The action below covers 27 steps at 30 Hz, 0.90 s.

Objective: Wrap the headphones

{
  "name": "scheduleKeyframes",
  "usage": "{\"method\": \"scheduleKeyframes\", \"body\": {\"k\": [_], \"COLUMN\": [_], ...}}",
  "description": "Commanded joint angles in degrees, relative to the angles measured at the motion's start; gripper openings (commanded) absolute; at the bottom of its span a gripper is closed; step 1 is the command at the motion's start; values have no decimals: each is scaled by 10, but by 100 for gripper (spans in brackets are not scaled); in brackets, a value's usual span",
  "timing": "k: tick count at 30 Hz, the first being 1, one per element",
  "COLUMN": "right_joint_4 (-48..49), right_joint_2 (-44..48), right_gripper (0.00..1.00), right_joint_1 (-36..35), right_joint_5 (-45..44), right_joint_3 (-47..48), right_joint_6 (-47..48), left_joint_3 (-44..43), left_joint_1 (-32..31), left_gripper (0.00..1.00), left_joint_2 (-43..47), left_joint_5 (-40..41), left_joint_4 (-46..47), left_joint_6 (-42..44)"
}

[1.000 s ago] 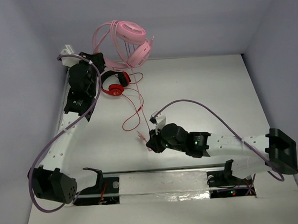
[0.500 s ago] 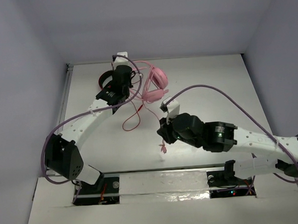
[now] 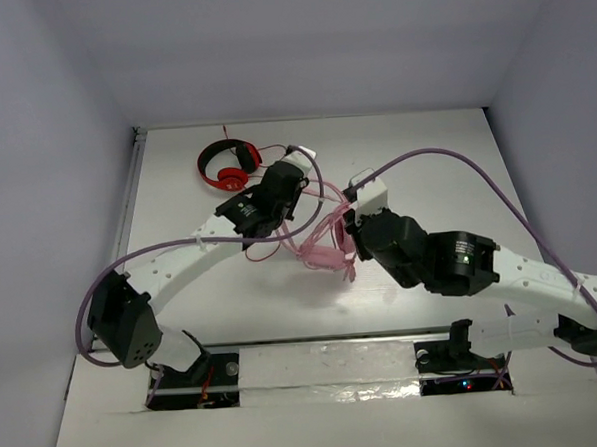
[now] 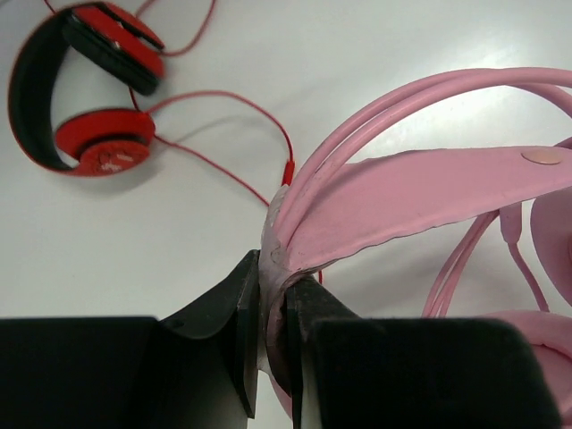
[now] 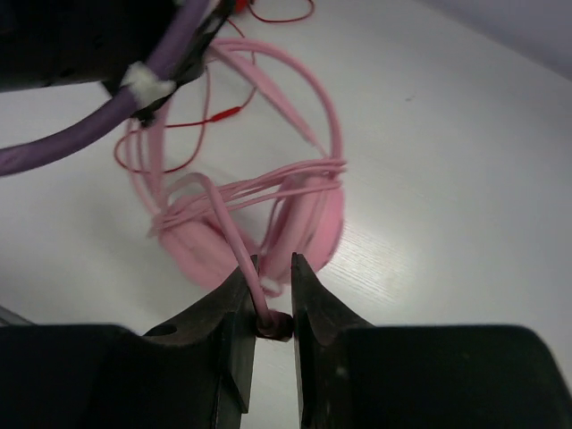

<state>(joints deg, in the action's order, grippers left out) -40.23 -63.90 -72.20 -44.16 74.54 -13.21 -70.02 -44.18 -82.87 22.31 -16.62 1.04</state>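
Note:
The pale-pink headphones hang between my two arms at mid table, cups together, cable looped around them. My left gripper is shut on the pink headband, seen from above at the arm's tip. My right gripper is shut on the thin pink cable's plug end, just right of the cups in the top view. The cable arcs loosely from the jaws down to the headphones.
The smaller red-and-black headphones lie at the back left, also in the left wrist view, with their red cable trailing toward the pink set. Walls enclose the table on three sides.
The left arm brought the pink headphones from high at the back down toward mid table. The right gripper swung with the cable end from the front up to beside the cups.

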Motion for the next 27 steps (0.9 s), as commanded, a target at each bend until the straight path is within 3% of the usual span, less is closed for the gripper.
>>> {"method": "scheduleKeyframes", "body": {"k": [1, 8, 15, 21, 27], "right_joint_4": [-32, -83, 18, 120, 232], "right_joint_2": [0, -1, 0, 14, 67], "right_gripper": [0, 0, 0, 0, 0], "right_joint_1": [13, 29, 90, 153, 186], "right_joint_5": [-73, -50, -47, -19, 101], "right_joint_3": [24, 19, -29, -85, -146], "right_joint_6": [18, 3, 14, 20, -8], "left_joint_3": [30, 66, 71, 77, 80], "left_joint_1": [-3, -3, -3, 33, 95], "left_gripper": [0, 0, 0, 0, 0], "left_joint_2": [70, 134, 190, 238, 268], "left_joint_5": [-8, 14, -214, -328, -491], "left_joint_4": [-9, -31, -33, -9, 44], "left_joint_6": [-1, -7, 3, -2, -32]}}
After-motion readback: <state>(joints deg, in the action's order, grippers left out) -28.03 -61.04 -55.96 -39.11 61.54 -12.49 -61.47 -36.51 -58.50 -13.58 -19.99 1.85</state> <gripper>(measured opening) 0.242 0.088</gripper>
